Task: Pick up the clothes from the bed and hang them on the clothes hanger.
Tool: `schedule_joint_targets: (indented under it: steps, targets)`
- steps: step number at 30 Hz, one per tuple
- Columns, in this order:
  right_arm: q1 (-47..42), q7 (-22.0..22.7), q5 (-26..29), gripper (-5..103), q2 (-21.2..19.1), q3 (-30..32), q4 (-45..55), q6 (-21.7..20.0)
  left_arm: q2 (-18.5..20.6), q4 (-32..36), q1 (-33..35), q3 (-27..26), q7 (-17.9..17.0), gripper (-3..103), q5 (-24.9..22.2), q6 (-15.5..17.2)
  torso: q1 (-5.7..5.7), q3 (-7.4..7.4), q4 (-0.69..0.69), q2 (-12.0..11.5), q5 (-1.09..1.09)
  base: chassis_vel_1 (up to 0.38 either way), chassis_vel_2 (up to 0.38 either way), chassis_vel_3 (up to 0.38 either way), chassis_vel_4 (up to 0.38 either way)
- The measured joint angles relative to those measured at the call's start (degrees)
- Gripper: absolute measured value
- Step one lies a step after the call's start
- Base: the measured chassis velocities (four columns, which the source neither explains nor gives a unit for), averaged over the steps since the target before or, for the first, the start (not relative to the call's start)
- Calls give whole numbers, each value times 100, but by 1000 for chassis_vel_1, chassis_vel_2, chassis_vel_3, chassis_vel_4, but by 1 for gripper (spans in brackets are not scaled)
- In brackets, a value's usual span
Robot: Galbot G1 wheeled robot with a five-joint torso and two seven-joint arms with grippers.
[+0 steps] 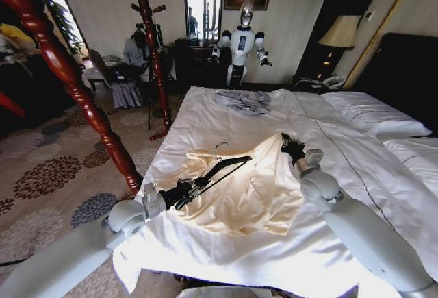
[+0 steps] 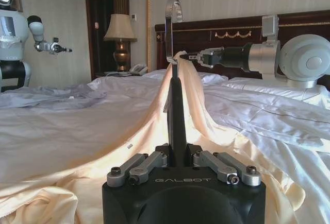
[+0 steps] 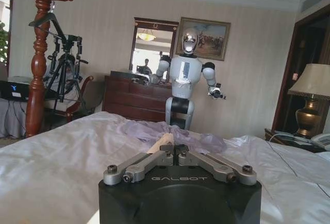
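Head view: my left tool (image 1: 186, 193) clamps the clothes hanger (image 1: 220, 168), my right tool (image 1: 288, 144) pinches the clothes (image 1: 243, 195); I should stretch the collar over the hanger's far shoulder.

A: Item, clothes hanger (image 1: 220, 168)?
B: Far shoulder still outside the clothes (image 1: 246, 192), beyond the left gripper (image 1: 194, 190) fingers.
A: Right gripper (image 1: 285, 140)?
B: Fingertips buried in collar fabric; grip unclear.

Bare bed (image 1: 205, 109) lies between shirt (image 1: 253, 195) and grey garment (image 1: 243, 101).

A grey-blue garment (image 1: 243, 101) lies near a white robot (image 1: 240, 43).
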State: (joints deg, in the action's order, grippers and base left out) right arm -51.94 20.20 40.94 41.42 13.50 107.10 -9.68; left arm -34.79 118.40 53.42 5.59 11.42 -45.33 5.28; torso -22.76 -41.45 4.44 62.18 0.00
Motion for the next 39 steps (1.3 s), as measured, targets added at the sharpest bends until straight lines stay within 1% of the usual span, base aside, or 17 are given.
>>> schedule_joint_targets:
  steps: [3,8,11,15,17,19,20,22,25,31,36,39]
  targets:
    - [95,-8,47,0,30,-140,9,-4,-147,-127,-159,153,7,16,19,0,0,0,3,0,0,0,0,0,0]
    - [145,-10,135,0,45,-189,35,-17,-270,-360,-270,348,32,16,62,1,0,0,3,0,-1,0,0,0,0]
    - [144,-14,192,0,40,-188,72,-25,-318,-435,-283,380,45,16,63,-1,0,0,1,-1,0,0,0,0,0]
    - [142,-16,288,0,38,-182,128,-40,-415,-494,-353,453,48,16,59,-9,0,0,2,-1,0,0,0,0,0]
    - [153,-15,363,0,30,-183,172,-55,-464,-518,-476,561,74,16,16,-8,0,0,1,-1,0,0,0,0,0]
    - [156,-2,433,0,0,-182,221,-68,-514,-617,-676,734,118,16,-2,-97,0,0,2,-1,0,0,0,0,0]
    - [156,-2,433,0,0,-182,221,-68,-514,-617,-676,734,118,16,-2,-97,0,0,2,-1,0,0,0,0,0]
    - [122,9,492,0,-50,-142,269,-76,-593,-799,-942,935,178,16,-4,-191,0,0,3,0,0,0,0,0,0]
    - [55,6,517,0,-112,-76,331,-81,-714,-971,-1177,1072,201,16,-7,-253,0,0,3,-1,0,0,0,0,0]
    - [11,-3,538,0,-153,-23,389,-84,-780,-1069,-1411,1212,199,16,-41,-264,0,0,2,-1,1,0,0,0,0]
    - [-20,4,662,0,-173,-1,522,-119,-908,-1215,-1648,1457,179,16,-67,-264,0,0,2,-1,1,0,0,0,0]
    - [-65,6,705,0,-205,44,591,-131,-973,-1285,-1687,1477,169,16,-67,-264,0,0,2,-1,0,0,0,0,0]
